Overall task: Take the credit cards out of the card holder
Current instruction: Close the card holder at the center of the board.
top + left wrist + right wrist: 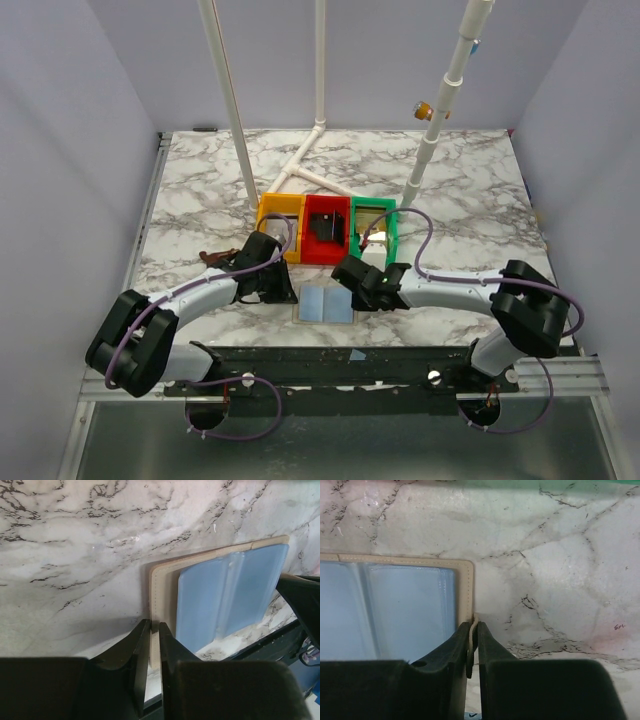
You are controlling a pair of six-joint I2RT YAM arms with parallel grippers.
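Observation:
The card holder (325,303) lies opened flat near the table's front edge, its pale blue sleeves (225,595) facing up inside a tan stitched border (468,587). My left gripper (283,292) is shut on its left tan edge (154,635). On the opposite side my right gripper (474,636) is shut on the right tan edge, which bends up between the fingers. The blue sleeves show no credit cards. A gold-tan card (372,215) appears to lie in the green tray.
Behind the holder stands a row of trays: yellow (266,225), red (309,245) holding a chunky black object (327,226), green (394,240). White pipes (312,160) rise at the back. A small brown item (212,258) lies at the left. The table's front edge runs just below the holder.

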